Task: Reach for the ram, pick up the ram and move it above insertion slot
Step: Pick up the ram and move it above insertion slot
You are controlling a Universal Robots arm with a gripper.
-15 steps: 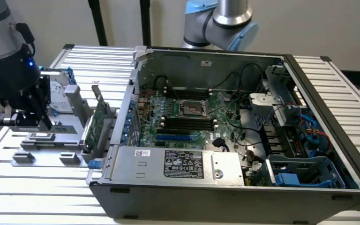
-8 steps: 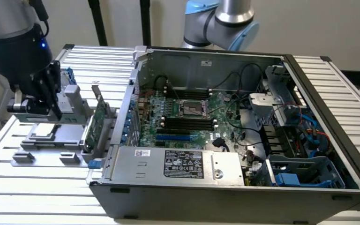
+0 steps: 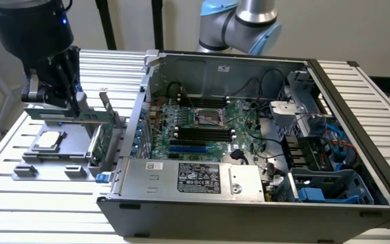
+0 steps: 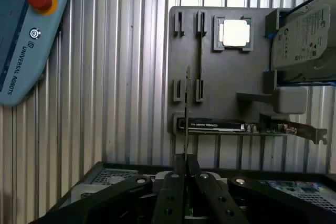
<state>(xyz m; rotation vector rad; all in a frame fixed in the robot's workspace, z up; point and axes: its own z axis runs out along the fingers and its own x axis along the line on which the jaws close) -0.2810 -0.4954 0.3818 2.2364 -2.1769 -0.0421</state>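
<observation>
My gripper (image 3: 65, 108) hangs over the grey parts holder (image 3: 46, 170) at the exterior view's left, outside the computer case. It is shut on the ram (image 3: 63, 116), a long thin stick held level just above the holder. In the wrist view the ram (image 4: 187, 108) shows edge-on as a thin line running out from between the two black fingers (image 4: 169, 192) of the gripper (image 4: 185, 174), above the holder's empty grooves (image 4: 199, 56). The black memory slots (image 3: 205, 133) lie on the motherboard inside the open case, well off to the exterior view's right of the gripper.
The holder also carries a processor chip (image 4: 235, 33), a hard drive (image 4: 302, 40) and a taller green expansion card (image 3: 104, 140) standing near the case wall (image 3: 137, 114). A teach pendant (image 4: 26, 35) lies on the slatted table. An arm joint (image 3: 241, 25) stands behind the case.
</observation>
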